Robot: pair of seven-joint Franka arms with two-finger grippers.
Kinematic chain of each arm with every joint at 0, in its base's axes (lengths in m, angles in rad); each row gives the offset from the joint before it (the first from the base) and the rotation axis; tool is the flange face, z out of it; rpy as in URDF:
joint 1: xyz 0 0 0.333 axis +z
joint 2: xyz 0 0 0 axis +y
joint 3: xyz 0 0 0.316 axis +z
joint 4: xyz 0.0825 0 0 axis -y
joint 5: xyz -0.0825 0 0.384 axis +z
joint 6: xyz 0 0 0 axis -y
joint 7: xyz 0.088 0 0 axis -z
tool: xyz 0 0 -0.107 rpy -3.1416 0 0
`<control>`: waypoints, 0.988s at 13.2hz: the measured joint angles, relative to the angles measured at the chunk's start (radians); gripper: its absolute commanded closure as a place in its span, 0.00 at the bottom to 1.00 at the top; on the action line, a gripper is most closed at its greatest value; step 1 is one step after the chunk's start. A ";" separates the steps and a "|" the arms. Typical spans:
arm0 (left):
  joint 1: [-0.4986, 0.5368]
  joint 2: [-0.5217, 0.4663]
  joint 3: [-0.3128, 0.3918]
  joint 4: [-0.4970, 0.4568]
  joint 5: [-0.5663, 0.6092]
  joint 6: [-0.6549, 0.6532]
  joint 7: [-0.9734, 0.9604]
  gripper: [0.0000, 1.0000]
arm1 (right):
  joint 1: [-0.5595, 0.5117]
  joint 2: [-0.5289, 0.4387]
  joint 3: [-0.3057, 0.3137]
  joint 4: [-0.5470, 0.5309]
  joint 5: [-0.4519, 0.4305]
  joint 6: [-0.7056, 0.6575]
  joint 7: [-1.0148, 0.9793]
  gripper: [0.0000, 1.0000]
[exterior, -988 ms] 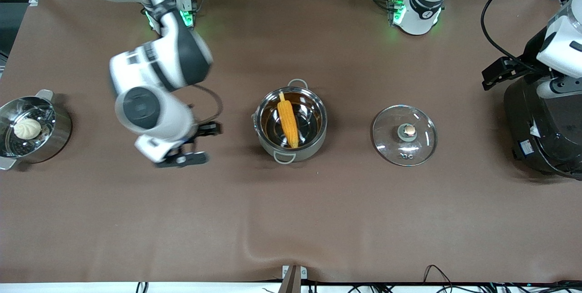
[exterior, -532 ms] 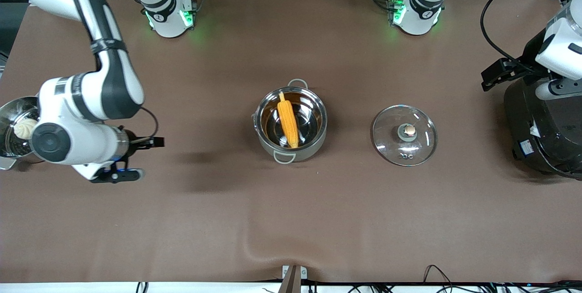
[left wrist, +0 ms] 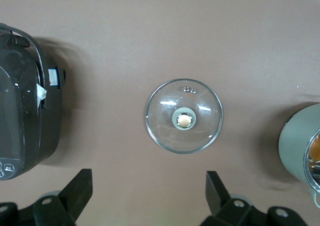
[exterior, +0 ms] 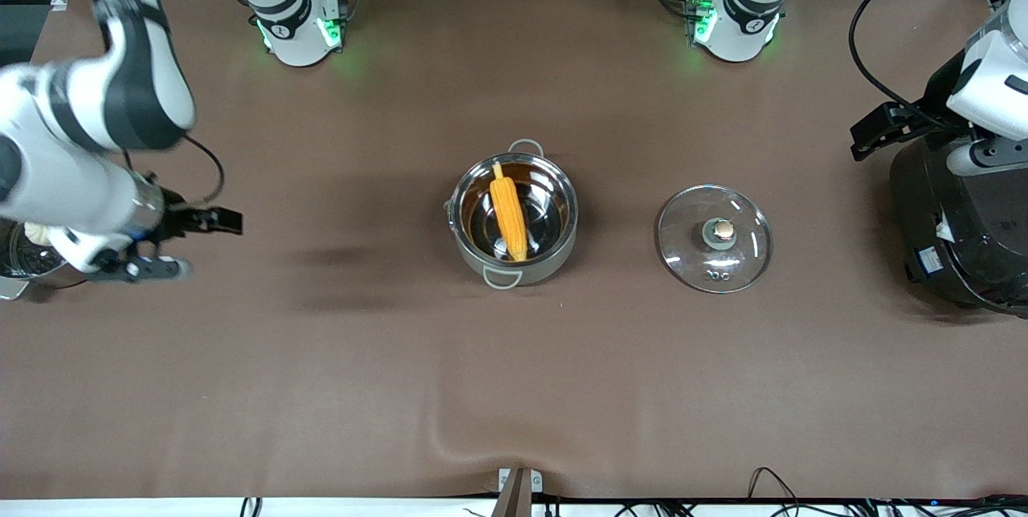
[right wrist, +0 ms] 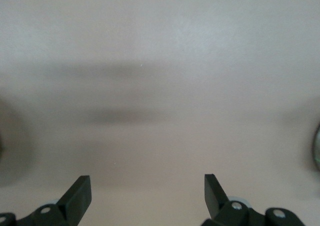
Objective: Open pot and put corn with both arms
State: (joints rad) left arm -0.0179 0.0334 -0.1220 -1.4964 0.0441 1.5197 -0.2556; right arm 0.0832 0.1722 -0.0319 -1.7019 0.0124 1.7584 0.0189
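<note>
The steel pot point(exterior: 571, 216) stands open at the table's middle, with the yellow-orange corn point(exterior: 508, 213) lying inside it. Its glass lid point(exterior: 743, 256) with the copper knob lies flat on the table beside the pot, toward the left arm's end. My right gripper point(exterior: 193, 244) is open and empty over bare table next to the steamer pot, well away from the pot. My left gripper point(exterior: 879, 132) is open and empty, up beside the rice cooker. The left wrist view shows the lid point(left wrist: 165, 131) and the pot's wall point(left wrist: 297, 146) past the open gripper point(left wrist: 148, 191). The right wrist view shows mostly tablecloth past the open gripper point(right wrist: 147, 193).
A steel steamer pot point(exterior: 20, 264) with a white bun stands at the right arm's end, mostly hidden by that arm. A large black rice cooker point(exterior: 956, 228) stands at the left arm's end and also shows in the left wrist view point(left wrist: 25, 110). The brown cloth has a wrinkle point(exterior: 450, 437) near the front edge.
My right arm has swung away from the pot toward its own end of the table, to beside the steamer pot. The left arm, pot, corn and lid have not moved.
</note>
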 measured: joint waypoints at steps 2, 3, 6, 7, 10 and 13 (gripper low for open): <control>0.000 0.000 0.000 0.001 0.000 0.000 0.000 0.00 | -0.026 -0.095 0.002 -0.013 0.000 -0.049 -0.055 0.00; 0.000 0.000 0.000 0.001 0.000 0.000 0.000 0.00 | -0.041 -0.133 0.007 -0.016 0.000 -0.082 -0.076 0.00; 0.000 0.000 0.000 0.001 0.000 0.000 0.000 0.00 | -0.100 -0.188 0.049 -0.001 0.000 -0.146 -0.091 0.00; 0.000 0.000 0.000 0.001 0.000 0.000 0.000 0.00 | -0.111 -0.192 0.053 0.012 0.000 -0.152 -0.091 0.00; 0.000 0.000 0.000 0.001 0.000 0.000 0.000 0.00 | -0.129 -0.192 0.049 0.060 0.000 -0.195 -0.091 0.00; 0.000 0.000 0.000 0.001 0.000 0.000 0.000 0.00 | -0.130 -0.193 0.038 0.101 0.000 -0.234 -0.091 0.00</control>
State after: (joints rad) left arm -0.0179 0.0334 -0.1219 -1.4957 0.0441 1.5198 -0.2556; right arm -0.0472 -0.0203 0.0065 -1.6011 0.0121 1.5242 -0.0723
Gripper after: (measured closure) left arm 0.000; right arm 0.000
